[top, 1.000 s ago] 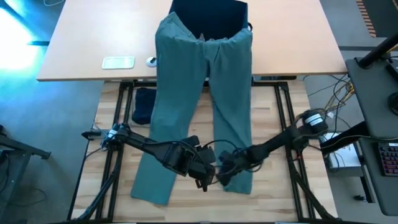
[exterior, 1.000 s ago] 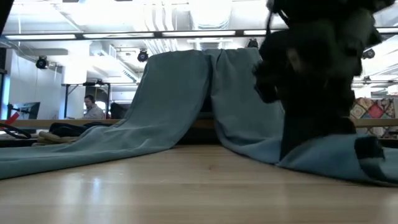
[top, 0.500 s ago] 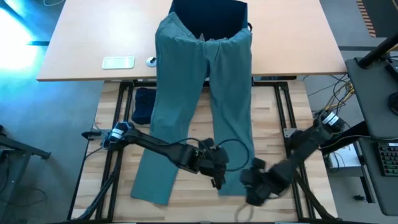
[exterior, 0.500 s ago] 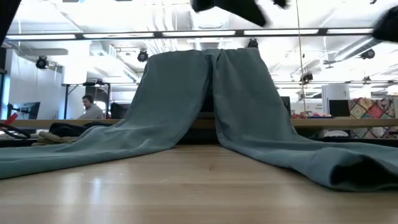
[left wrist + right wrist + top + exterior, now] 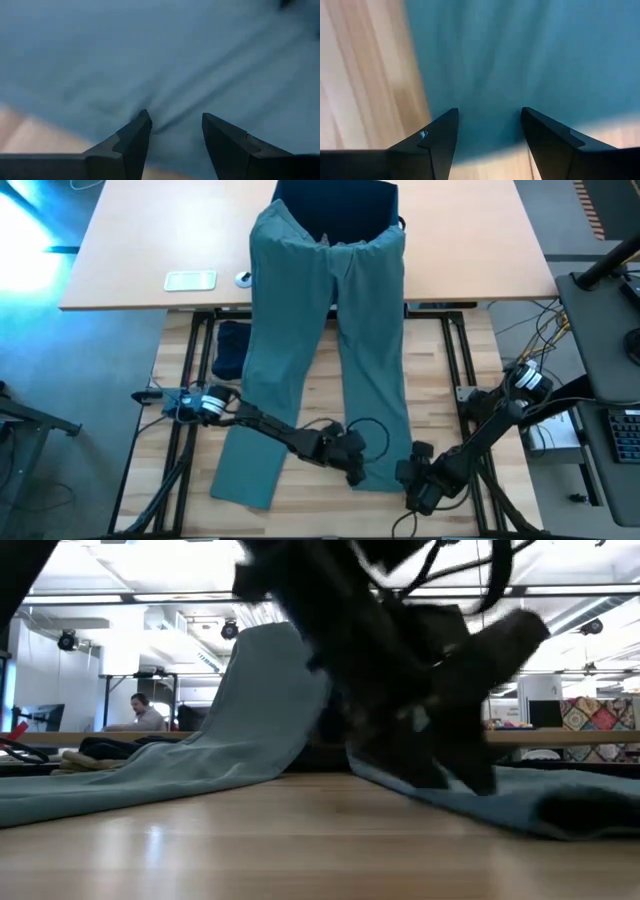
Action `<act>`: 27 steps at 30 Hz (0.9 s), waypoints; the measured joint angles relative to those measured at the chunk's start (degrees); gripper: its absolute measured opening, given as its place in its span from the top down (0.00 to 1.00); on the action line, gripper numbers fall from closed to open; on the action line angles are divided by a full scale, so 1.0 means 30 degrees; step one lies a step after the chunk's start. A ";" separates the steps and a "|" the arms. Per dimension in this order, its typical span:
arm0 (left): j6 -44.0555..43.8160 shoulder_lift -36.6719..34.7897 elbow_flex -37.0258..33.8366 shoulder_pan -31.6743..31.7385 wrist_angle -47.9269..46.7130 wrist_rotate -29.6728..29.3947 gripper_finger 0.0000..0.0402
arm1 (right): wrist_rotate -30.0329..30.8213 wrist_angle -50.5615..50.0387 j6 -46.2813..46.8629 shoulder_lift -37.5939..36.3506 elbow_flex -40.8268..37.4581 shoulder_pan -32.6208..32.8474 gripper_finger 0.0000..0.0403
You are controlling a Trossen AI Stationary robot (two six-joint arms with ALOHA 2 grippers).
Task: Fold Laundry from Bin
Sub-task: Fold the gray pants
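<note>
- Large teal-green cloth trousers [image 5: 335, 350]: soft, matte weave, two long legs spread flat down the pale wood-plank worktop [image 5: 300, 405]; waistband end draped up over the rim of the boxy navy-blue fabric bin [image 5: 335, 200] at the far edge.
- In the low view the cloth falls from the bin in smooth slopes, then lies flat on the boards; the leg hem on the picture's right is slightly rumpled.
- A dark navy cloth piece [image 5: 231, 348] lies bunched on the worktop just beside the left trouser leg, near the far edge.
- Left hand [image 5: 353, 468]: down at the near end of the right trouser leg, at its inner edge. In its wrist view the two dark wedge-shaped fingers [image 5: 135, 137] stand apart, one tip pressed into the cloth where fine creases fan out; nothing is pinched between them.
- Right hand [image 5: 420, 492]: at the hem of the same leg, over the cloth at its near right corner. Fingers [image 5: 442, 135] spread, released, holding nothing; its wrist view shows the hem edge against the wood grain.
- Small flat white device [image 5: 190, 280] rests on the tan smooth desk [image 5: 130, 260] beyond the worktop, well apart from the cloth.
</note>
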 joint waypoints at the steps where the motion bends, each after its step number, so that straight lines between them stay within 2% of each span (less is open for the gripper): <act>1: -0.0806 0.0018 0.0271 -0.0031 -0.1582 0.0509 0.59 | -0.0784 -0.0877 -0.0040 -0.0128 0.0153 0.0002 0.47; 4: -0.1788 -0.0218 0.0829 -0.0462 -0.5690 0.0132 0.63 | -0.1336 -0.4097 0.0140 -0.0967 0.1081 0.0457 0.47; 7: -0.1628 -0.0594 0.1732 -0.0780 -0.8003 0.0120 0.66 | 0.0120 -0.4602 0.0164 -0.2173 0.1821 0.1100 0.47; 12: -0.0558 -0.1068 0.3857 -0.0909 -0.9340 -0.0273 0.66 | 0.4691 -0.2211 0.0176 -0.3224 0.1671 0.1343 0.47; 18: -0.0169 -0.0949 0.4135 -0.0941 -0.7726 -0.0445 0.65 | 0.6566 -0.1591 0.0206 -0.1922 0.0388 0.0366 0.47; 23: -0.0364 -0.0489 0.2899 -0.0975 -0.7696 -0.0278 0.65 | 0.6211 0.2206 -0.2276 -0.0190 -0.0161 -0.1420 0.47; 25: -0.1020 -0.0295 0.2218 -0.0969 -0.8379 0.0148 0.66 | 0.5263 0.3758 -0.3335 0.0677 -0.0164 -0.1978 0.47; 27: -0.1634 -0.0723 0.1803 -0.1001 -0.9896 0.0893 0.67 | 0.3789 0.3900 -0.3713 0.1243 -0.0122 -0.2293 0.47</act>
